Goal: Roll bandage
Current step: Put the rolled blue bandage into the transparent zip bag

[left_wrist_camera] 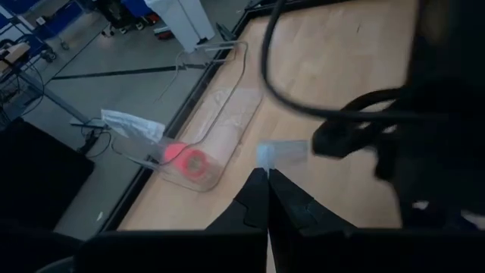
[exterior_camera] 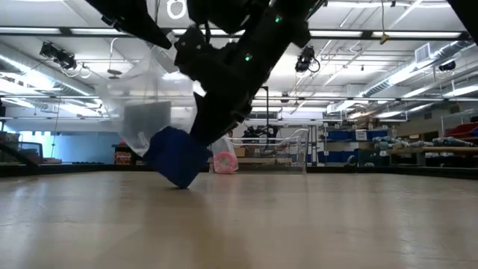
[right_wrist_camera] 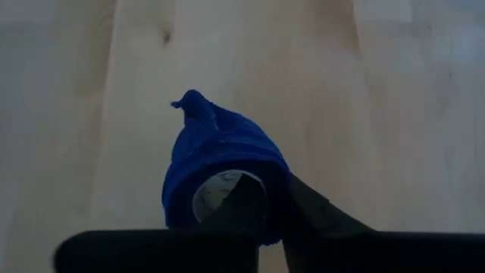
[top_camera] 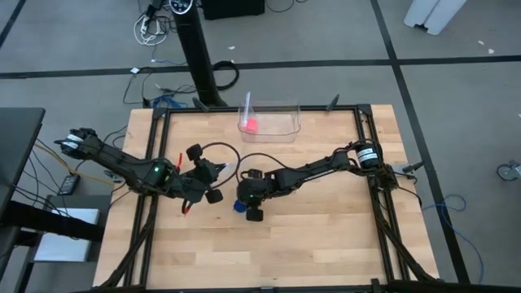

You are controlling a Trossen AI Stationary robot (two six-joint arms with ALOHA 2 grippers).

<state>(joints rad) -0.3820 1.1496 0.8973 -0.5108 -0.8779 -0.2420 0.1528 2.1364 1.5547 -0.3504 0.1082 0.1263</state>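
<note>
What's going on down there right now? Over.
Right gripper clamped on the rolled blue bandage, low on the table. Left gripper shut, alongside. Nothing blocking.

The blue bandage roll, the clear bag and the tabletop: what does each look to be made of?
The bandage roll looks like soft matte stretchy fabric: its blue layers wrinkle and one end bunches to a point around a pale, possibly cardboard, core. The clear bag looks like thin glossy plastic, since the pink object shows through it. The tabletop looks like light wood with a smooth finish, showing plank seams and grain.
</note>
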